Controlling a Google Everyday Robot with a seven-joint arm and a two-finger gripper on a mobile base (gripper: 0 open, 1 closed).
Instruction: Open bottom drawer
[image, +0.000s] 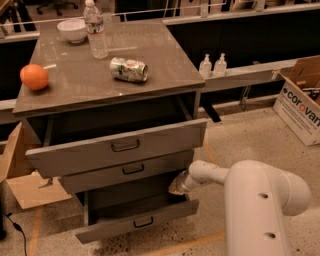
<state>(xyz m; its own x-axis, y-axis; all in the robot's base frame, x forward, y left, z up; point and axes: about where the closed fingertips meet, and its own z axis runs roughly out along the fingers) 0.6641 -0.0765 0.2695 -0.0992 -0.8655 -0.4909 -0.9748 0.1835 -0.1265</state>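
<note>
The grey cabinet has three drawers. The bottom drawer (135, 220) is pulled out, its slim grey front with a small dark loop handle (143, 222) standing forward of the cabinet body. The middle drawer (125, 171) is slightly out and the top drawer (120, 146) is pulled well out. My gripper (176, 189) is at the end of the white arm (260, 200), at the right end of the bottom drawer, just above its front's top edge and under the middle drawer.
On the cabinet top (150, 50) lie an orange (34, 77), a crushed can (128, 69), a water bottle (94, 30) and a white bowl (71, 30). A cardboard box (302, 100) stands at the right, flat cardboard (30, 187) at the left on the floor.
</note>
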